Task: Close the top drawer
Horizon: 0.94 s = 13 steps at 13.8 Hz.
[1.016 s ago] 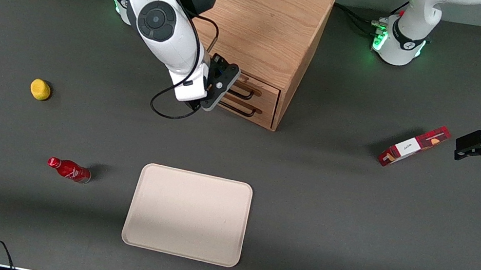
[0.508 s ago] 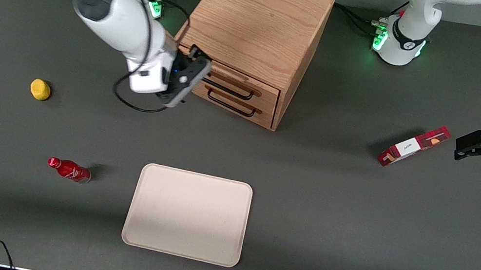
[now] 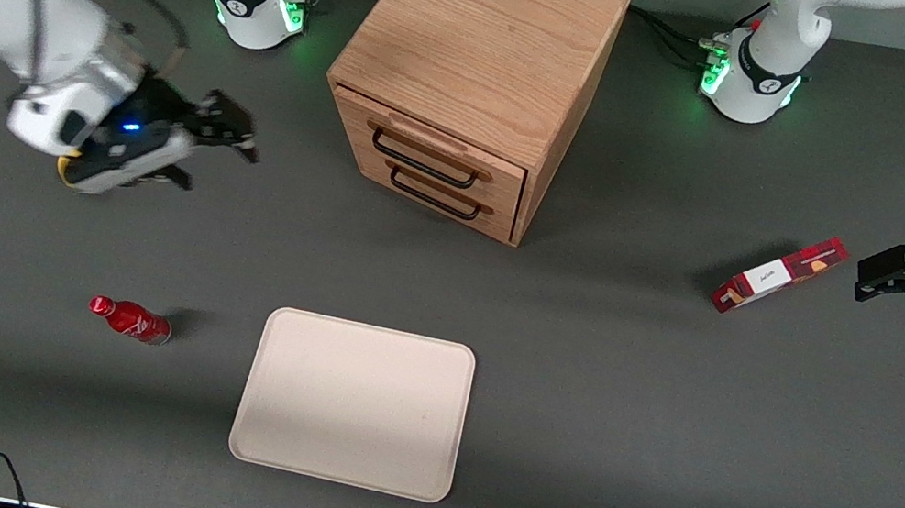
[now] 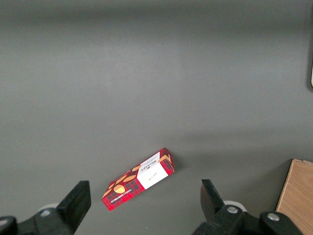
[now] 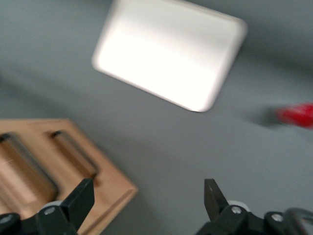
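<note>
The oak cabinet (image 3: 491,37) stands toward the back of the table. Its top drawer (image 3: 433,150), with a black wire handle and a raised wooden strip, sits flush with the cabinet front, level with the lower drawer (image 3: 449,194). My right gripper (image 3: 221,172) is open and empty. It hangs above the table well away from the cabinet, toward the working arm's end. In the right wrist view the open gripper (image 5: 148,188) frames bare table, with the top drawer (image 5: 14,164) and cabinet corner beside one finger.
A beige tray (image 3: 351,404) lies nearer the front camera than the cabinet, also in the right wrist view (image 5: 171,54). A red bottle (image 3: 129,320) lies beside it. A yellow fruit (image 3: 64,172) peeks from under my wrist. A red box (image 3: 779,274) lies toward the parked arm's end.
My gripper has left the drawer fronts and swung away sideways toward the working arm's end, now over the yellow fruit. The cabinet's front is uncovered, with both drawers flush.
</note>
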{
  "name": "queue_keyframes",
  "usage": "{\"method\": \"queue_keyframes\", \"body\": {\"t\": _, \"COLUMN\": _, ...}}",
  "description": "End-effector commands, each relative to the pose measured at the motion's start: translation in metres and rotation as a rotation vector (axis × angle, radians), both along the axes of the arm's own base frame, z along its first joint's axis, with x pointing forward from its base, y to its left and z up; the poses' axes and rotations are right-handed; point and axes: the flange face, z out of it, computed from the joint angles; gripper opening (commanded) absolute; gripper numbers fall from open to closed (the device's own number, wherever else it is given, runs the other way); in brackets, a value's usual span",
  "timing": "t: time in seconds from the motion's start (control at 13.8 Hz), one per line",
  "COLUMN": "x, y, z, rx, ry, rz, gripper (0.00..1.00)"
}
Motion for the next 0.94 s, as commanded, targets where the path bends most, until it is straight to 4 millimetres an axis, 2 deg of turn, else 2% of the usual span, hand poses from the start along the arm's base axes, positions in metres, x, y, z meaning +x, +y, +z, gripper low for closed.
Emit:
{"method": "queue_keyframes", "body": {"t": 0.0, "x": -0.006, "y": -0.058, "z": 0.016, "rx": -0.080, "ry": 0.018, "rz": -0.139, "gripper": 1.00}}
{"method": "queue_keyframes", "body": {"t": 0.15, "x": -0.014, "y": -0.086, "z": 0.035, "rx": -0.134, "ry": 0.019, "rz": -0.169, "gripper": 1.00}}
{"method": "queue_keyframes", "body": {"t": 0.36, "x": -0.015, "y": -0.097, "z": 0.059, "rx": -0.195, "ry": 0.038, "rz": -0.182, "gripper": 1.00}}
{"method": "queue_keyframes", "body": {"t": 0.58, "x": -0.017, "y": -0.109, "z": 0.060, "rx": -0.198, "ry": 0.064, "rz": -0.305, "gripper": 1.00}}
{"method": "queue_keyframes", "body": {"t": 0.87, "x": -0.017, "y": -0.112, "z": 0.058, "rx": -0.200, "ry": 0.073, "rz": -0.307, "gripper": 1.00}}
